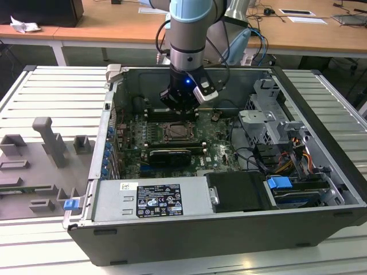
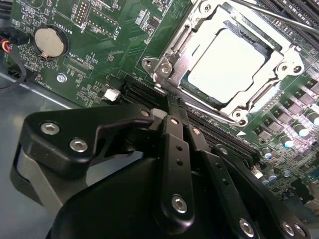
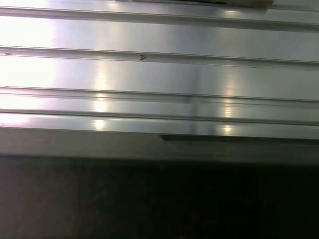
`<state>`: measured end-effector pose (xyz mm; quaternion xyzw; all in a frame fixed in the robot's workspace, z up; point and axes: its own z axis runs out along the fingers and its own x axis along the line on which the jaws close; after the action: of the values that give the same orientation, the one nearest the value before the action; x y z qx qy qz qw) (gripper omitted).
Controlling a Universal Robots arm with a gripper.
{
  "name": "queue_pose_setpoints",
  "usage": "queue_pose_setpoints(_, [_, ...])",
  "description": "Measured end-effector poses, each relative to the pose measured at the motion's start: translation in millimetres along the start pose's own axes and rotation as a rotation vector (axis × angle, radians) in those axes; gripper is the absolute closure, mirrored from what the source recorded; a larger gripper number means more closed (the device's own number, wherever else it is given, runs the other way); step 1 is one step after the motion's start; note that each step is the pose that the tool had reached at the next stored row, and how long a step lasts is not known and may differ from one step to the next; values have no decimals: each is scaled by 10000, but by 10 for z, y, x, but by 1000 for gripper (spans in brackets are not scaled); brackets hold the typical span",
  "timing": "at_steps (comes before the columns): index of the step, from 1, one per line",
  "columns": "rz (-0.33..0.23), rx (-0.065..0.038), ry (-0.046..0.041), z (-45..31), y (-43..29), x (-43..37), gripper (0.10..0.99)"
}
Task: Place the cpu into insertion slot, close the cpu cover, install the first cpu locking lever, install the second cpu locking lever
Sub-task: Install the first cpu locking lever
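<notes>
The cpu (image 2: 227,64), pale silver and square, lies flat in the insertion slot (image 1: 175,132) on the green board inside the open computer case. The cpu cover (image 2: 174,55), a silvery frame, lies down around the chip's top. A thin metal lever rod (image 2: 279,18) runs past the socket's far side. In the second wrist view my gripper (image 2: 172,107) has its black fingers pressed together with nothing between them, their tips just off one corner of the socket. In the exterior view the gripper (image 1: 179,109) hangs low over the board, right behind the socket.
Long black memory slots (image 2: 219,139) run beside the socket near the fingertips. A coin battery (image 2: 50,40) sits on the board. The case holds a power supply (image 1: 152,199) in front and a drive cage (image 1: 269,114) with cables. Grey fixtures (image 1: 51,143) stand on the ribbed table (image 3: 159,74).
</notes>
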<state>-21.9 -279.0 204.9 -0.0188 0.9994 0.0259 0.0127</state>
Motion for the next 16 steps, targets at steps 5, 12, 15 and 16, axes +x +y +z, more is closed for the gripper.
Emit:
queue_pose_setpoints(5, [-3, 29, 4, 12, -1, -1, 980])
queue_pose_setpoints(12, [-1, 77, 6, 12, -1, -1, 980])
queue_pose_setpoints(15, [-4, 138, 6, 23, 0, -2, 980])
queue_pose_setpoints(16, [-4, 151, 3, 29, 1, -3, 980])
